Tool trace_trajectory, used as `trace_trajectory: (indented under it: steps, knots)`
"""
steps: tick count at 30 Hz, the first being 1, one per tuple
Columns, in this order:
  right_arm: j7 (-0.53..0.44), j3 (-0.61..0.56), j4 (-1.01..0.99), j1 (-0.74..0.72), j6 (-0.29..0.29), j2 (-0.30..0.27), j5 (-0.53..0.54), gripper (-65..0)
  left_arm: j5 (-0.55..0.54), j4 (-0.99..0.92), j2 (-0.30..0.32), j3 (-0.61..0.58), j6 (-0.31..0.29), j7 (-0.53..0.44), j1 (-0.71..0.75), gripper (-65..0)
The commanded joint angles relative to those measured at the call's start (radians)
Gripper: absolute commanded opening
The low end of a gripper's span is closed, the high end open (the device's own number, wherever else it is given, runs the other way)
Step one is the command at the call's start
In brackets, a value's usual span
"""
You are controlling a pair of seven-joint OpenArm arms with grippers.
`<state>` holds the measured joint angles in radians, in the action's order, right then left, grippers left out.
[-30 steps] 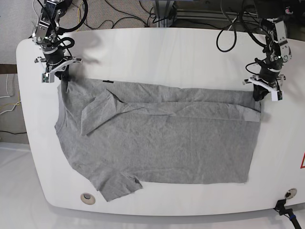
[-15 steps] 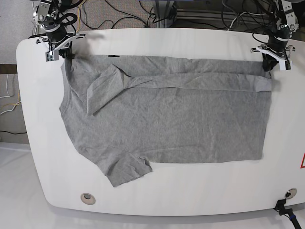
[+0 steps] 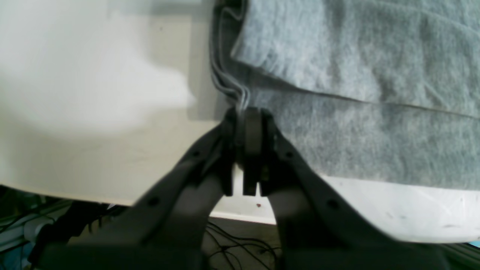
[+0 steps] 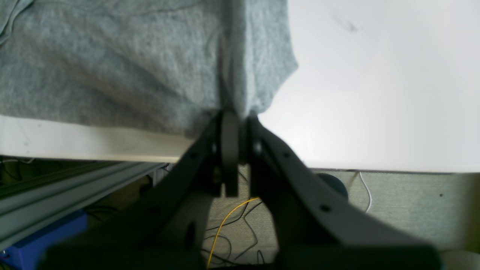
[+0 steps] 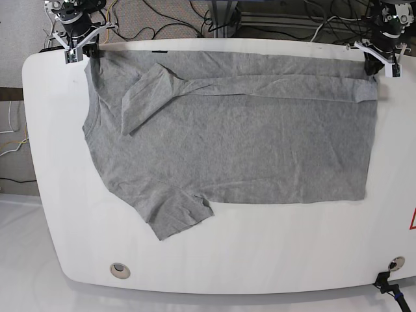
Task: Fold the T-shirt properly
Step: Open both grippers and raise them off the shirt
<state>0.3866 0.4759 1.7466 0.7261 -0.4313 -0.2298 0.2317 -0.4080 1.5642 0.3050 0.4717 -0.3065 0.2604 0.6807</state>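
A grey T-shirt (image 5: 227, 143) lies spread across the white table (image 5: 260, 260), its far edge at the table's back edge. One sleeve is folded inward at the upper left (image 5: 146, 94); the other sleeve (image 5: 175, 218) sticks out at the front. My right gripper (image 5: 83, 52) is shut on the shirt's far left corner (image 4: 240, 101), seen in the right wrist view as my right gripper (image 4: 234, 116). My left gripper (image 5: 374, 65) is shut on the far right corner (image 3: 240, 93), seen in the left wrist view as my left gripper (image 3: 247, 112).
Cables (image 5: 162, 19) and a metal frame (image 5: 279, 19) lie beyond the table's back edge. Two round fittings sit in the table's front corners, one at the left (image 5: 119, 269) and one at the right (image 5: 395, 263). A red marking (image 5: 412, 221) shows at the right edge.
Both grippers have pulled the shirt's far edge toward the back of the table. The whole shirt slid away from the front and lies flatter, with the far fold stretched out.
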Motion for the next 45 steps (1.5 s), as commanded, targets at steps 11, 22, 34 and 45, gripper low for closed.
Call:
trace_trajectory:
  steps: [11,22,34,45]
  knots:
    - [0.028,0.004,0.003,0.008,-0.004,-0.013,-0.019,-65.0,0.019,0.005,0.029,0.0,0.005,0.037,0.026,-65.0]
    - [0.027,0.008,0.043,-0.015,-0.004,-0.009,-0.019,-55.2,0.016,0.064,0.05,0.003,0.003,0.037,0.018,-46.4]
    - [0.03,0.008,0.191,-0.018,-0.001,-0.013,-0.021,-39.5,0.014,0.186,0.069,0.003,0.003,0.037,-0.037,-46.2]
    - [0.03,-0.019,0.207,-0.19,-0.002,0.03,-0.019,-39.7,0.087,0.25,-0.022,-0.107,0.01,0.037,-0.161,-46.4]
